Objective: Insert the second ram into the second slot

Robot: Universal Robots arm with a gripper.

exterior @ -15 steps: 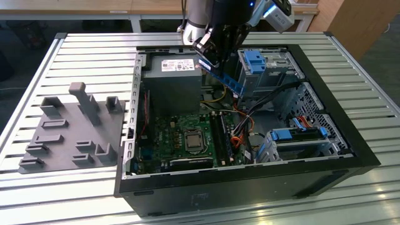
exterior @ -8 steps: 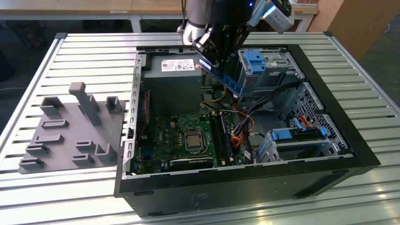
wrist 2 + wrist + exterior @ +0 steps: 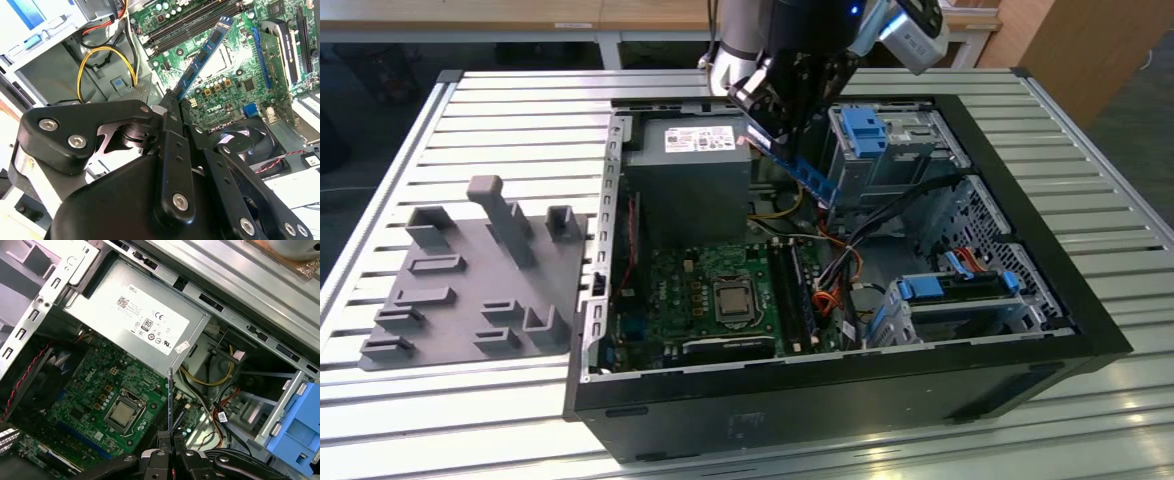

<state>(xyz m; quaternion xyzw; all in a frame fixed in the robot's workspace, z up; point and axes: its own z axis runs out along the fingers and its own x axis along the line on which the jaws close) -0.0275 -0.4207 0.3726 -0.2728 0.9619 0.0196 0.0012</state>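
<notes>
The jaws are clenched on one end of the second ram [image 3: 205, 55], which sticks out past them above the long black slots [image 3: 192, 22]. It looks thin, stiff, light and easy to break, so pinching its flat sides seems best. Wires [image 3: 106, 49] lie off to one side below the jaws, with open room over the slots.

A slatted aluminium counter [image 3: 520, 110] caught light on its near slats. Behind it stood a white-legged wooden table [image 3: 520, 12]; a wooden panel [image 3: 1067, 40] rose at the exterior view's right.
</notes>
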